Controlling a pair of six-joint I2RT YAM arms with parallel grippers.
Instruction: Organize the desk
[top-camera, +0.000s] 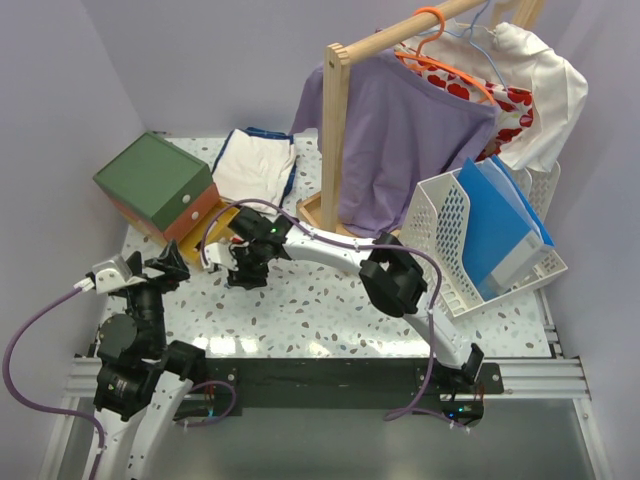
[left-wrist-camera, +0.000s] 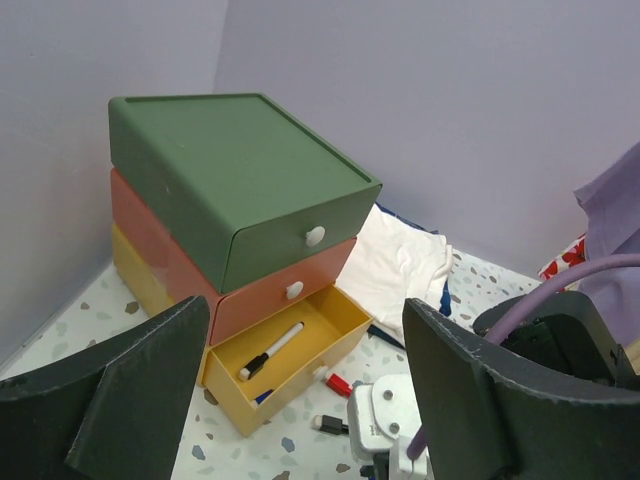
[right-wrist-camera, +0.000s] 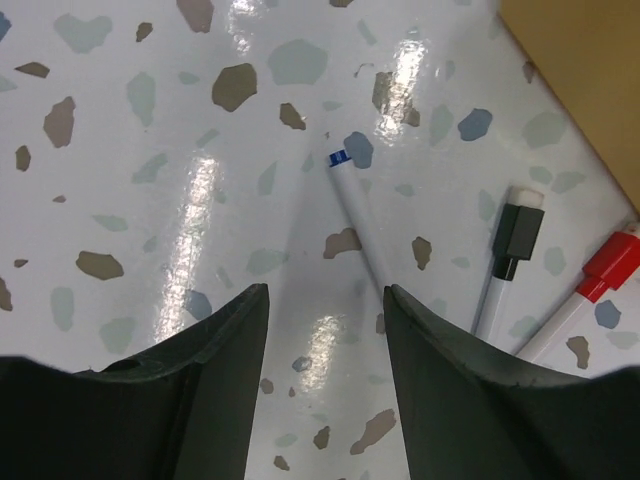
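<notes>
While right gripper (right-wrist-camera: 325, 300) gapes over loose markers (right-wrist-camera: 515, 250), wide left gripper (left-wrist-camera: 305, 320) sees drawer marker (left-wrist-camera: 272, 350).

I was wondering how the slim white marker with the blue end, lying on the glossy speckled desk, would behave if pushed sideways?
The slim white marker looks round and smooth, so it would probably roll or skid on the glossy speckled desk. It seems thin, so likely light yet stiff; the open right gripper could knock it askew.
</notes>
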